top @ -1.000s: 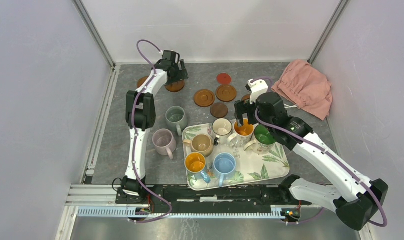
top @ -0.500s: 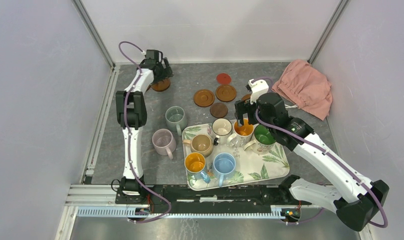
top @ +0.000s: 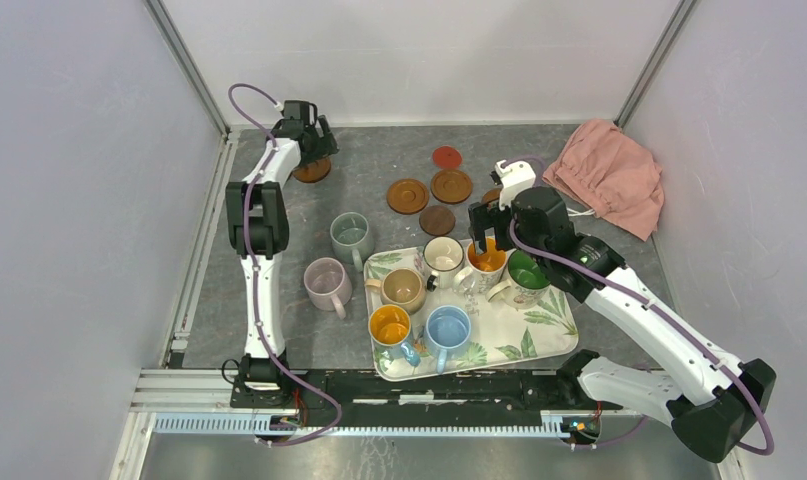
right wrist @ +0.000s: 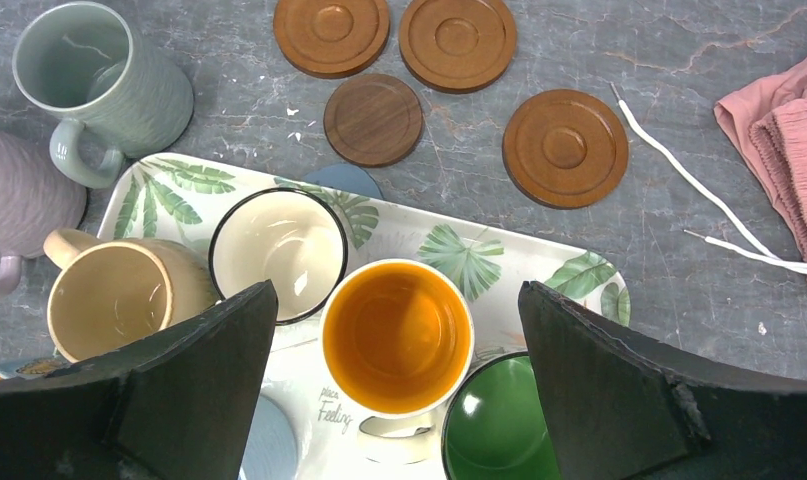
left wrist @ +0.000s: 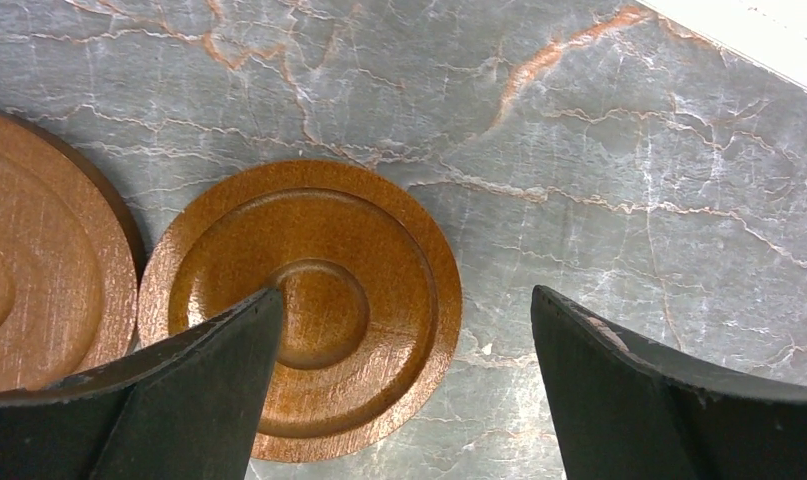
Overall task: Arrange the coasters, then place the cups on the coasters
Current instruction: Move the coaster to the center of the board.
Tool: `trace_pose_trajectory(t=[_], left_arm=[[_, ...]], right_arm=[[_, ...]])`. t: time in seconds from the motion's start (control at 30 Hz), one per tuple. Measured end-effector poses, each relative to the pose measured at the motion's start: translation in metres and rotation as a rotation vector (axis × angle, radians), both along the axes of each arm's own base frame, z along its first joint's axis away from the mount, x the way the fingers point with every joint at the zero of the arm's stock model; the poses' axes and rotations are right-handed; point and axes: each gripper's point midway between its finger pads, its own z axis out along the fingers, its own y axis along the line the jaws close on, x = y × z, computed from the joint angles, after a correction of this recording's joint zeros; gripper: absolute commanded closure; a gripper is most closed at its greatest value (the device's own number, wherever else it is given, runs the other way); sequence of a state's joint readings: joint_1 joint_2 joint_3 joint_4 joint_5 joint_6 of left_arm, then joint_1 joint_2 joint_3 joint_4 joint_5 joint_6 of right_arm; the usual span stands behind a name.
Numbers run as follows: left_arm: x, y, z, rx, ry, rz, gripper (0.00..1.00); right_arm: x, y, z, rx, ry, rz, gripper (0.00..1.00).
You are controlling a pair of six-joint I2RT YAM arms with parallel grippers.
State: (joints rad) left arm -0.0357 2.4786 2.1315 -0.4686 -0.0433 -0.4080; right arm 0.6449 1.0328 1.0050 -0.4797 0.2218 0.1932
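Observation:
My left gripper (top: 314, 152) hangs open at the back left over a brown rimmed coaster (left wrist: 304, 305). Its left finger covers part of the disc, and a second brown coaster (left wrist: 29, 250) lies just beside it. My right gripper (right wrist: 397, 290) is open above the orange-inside cup (right wrist: 397, 335) on the leaf-print tray (top: 504, 340), holding nothing. Cream (right wrist: 279, 250), green-inside (right wrist: 499, 425) and tan (right wrist: 114, 295) cups stand around it. A light blue (top: 448, 327) cup and another orange-inside cup stand at the tray's front.
Grey-green (top: 351, 235) and pink (top: 326, 282) cups stand on the table left of the tray. Behind the tray lie brown coasters (right wrist: 331, 35) (right wrist: 457, 40) (right wrist: 565, 148), a dark one (right wrist: 373, 118), a red one (top: 446, 157) and a grey-blue one (right wrist: 341, 180). A pink cloth (top: 609, 175) lies back right.
My left arm has swung left toward the back corner, and the brown coaster under it now lies further left, next to the other one. The right arm has not moved.

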Motion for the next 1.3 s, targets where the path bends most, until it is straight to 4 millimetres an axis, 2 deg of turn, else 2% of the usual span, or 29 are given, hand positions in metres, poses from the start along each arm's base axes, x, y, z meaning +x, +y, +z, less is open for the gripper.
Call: trace_pose_trajectory(t=[0.2,0.4,0.57,0.93,1.03,1.2,1.3], left_arm=[[-0.006,-0.015,-0.001,0.018,0.007,-0.024,0.0],[-0.027,-0.037,-0.003,0.043,0.042,-0.054,0.0],[-0.035,-0.048,-0.003,0.045,0.053,-0.075,0.0],[-0.038,-0.05,0.001,0.055,0.062,-0.076,0.0],[-0.031,-0.051,0.017,0.056,0.043,-0.079,0.0],[-0.004,-0.055,0.069,0.04,-0.086,-0.079,0.0],[0.001,-0.059,0.079,0.034,-0.116,-0.086,0.0]], right_arm=[[-0.001,0.0,-0.003,-0.005,0.006,0.0,0.02],[0.0,0.0,-0.004,-0.002,0.003,0.001,0.02],[-0.001,0.0,-0.007,-0.004,0.006,0.001,0.02],[-0.005,-0.004,-0.004,0.006,-0.008,0.001,0.02],[-0.006,-0.004,-0.003,0.008,-0.011,0.0,0.02],[-0.006,-0.005,-0.003,0.007,-0.01,0.0,0.02],[-0.006,-0.005,-0.003,0.006,-0.011,-0.003,0.02]])
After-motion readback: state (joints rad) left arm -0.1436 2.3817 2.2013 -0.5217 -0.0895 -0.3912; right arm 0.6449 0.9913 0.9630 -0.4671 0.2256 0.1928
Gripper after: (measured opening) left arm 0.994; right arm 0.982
